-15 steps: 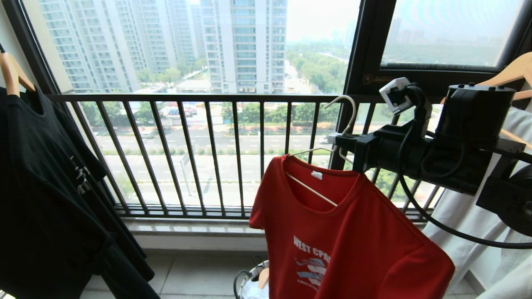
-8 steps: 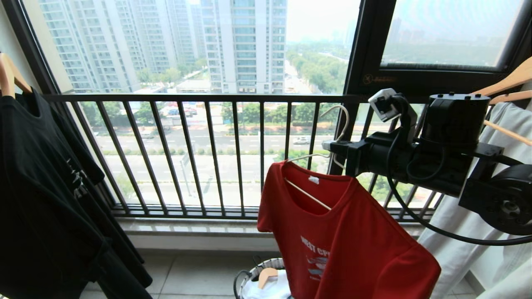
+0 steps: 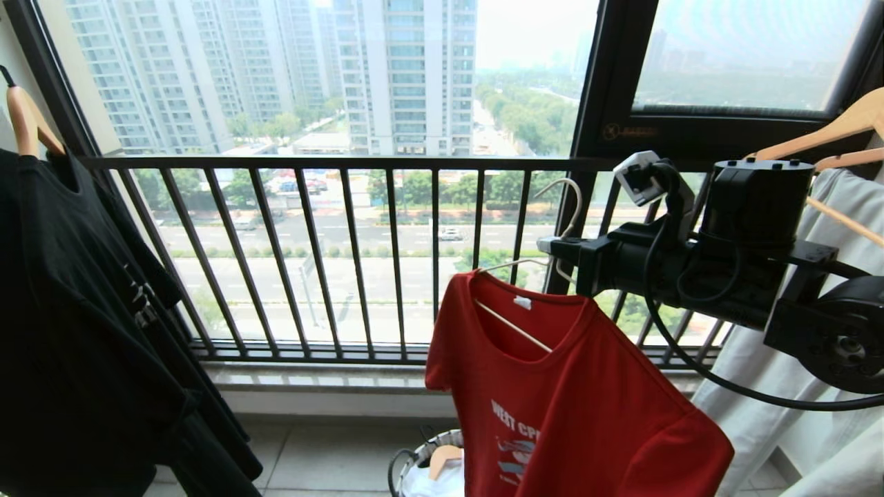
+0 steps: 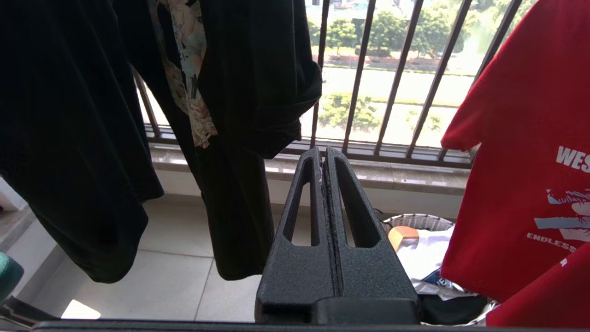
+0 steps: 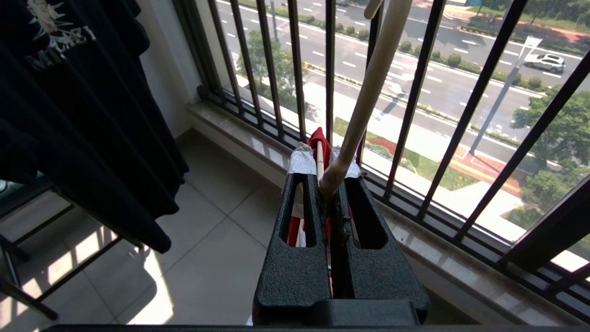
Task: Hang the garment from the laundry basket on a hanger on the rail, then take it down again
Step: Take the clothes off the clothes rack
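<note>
Garment [image 3: 573, 407] is suspended on the hanger [image 3: 568, 210] above the laundry basket [image 3: 423, 452]. The hanger neck is clamped in the right end effector [image 3: 552, 245]. The left end effector [image 4: 324, 159] is closed, empty, near the black T-shirt [image 4: 115, 115].

The garment [image 3: 573, 400] is cut off by the head view's lower edge, so its hem is out of sight and its lettering shows only in part. Its cloth hides most of the hanger [image 3: 514, 326]; only the hooked neck, one shoulder wire and a stretch inside the collar show. The laundry basket [image 3: 423, 452] is half covered by the garment and cropped at the same edge. The black T-shirt [image 3: 76, 324] runs off the left and lower edges. The right gripper [image 5: 325, 177] covers the hanger's base. The pale trousers [image 3: 794, 386] are partly hidden behind the right arm [image 3: 697, 266].
</note>
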